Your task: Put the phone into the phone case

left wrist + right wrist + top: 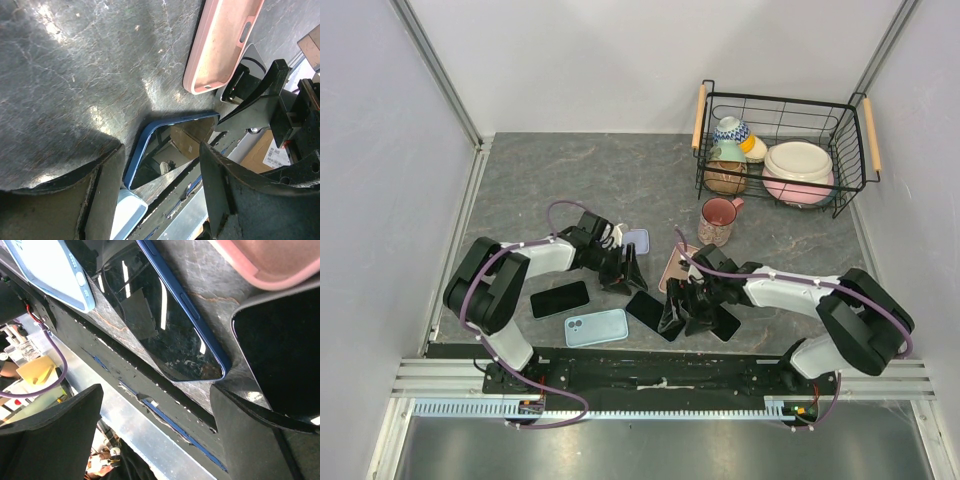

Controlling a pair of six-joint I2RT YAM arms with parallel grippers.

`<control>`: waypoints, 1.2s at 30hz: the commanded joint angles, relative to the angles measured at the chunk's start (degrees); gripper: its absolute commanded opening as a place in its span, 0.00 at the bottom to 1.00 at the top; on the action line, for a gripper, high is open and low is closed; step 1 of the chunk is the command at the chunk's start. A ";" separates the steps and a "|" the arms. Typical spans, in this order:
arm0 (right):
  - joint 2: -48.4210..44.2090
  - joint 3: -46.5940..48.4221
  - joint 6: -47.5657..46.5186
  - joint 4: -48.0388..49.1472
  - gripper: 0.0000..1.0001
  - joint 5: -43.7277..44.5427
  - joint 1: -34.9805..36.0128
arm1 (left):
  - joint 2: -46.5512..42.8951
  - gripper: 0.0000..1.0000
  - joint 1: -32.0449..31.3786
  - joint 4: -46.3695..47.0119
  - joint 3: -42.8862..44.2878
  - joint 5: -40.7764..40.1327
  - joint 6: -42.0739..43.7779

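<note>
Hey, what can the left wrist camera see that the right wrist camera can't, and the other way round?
Only the left wrist view shows the right arm standing next to the phones, and the hollow inside of the pink case with its camera cutout.

Only the right wrist view shows a purple cable off the table's near edge, and the side buttons of the light blue case.

Both show the blue-edged phone lying screen up, part of the pink case, and a piece of the light blue case.

White-and-black arms (545, 256) — purple cables (565, 203)
</note>
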 commanded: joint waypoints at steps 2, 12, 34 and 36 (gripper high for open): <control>3.10 1.84 -1.77 1.67 0.97 5.64 0.04 | 1.64 0.69 -0.99 0.67 -1.20 -1.55 0.03; 2.93 7.82 -3.09 0.26 0.98 8.54 -1.46 | 1.03 0.68 -1.08 5.68 -2.51 2.58 -1.82; 3.28 3.95 -0.19 8.52 0.98 7.67 -2.77 | 0.41 0.52 -0.99 30.03 -10.51 13.48 -13.51; 3.37 4.04 -0.10 8.78 0.98 7.49 -2.86 | 0.41 0.44 -0.99 30.03 -10.42 13.48 -13.42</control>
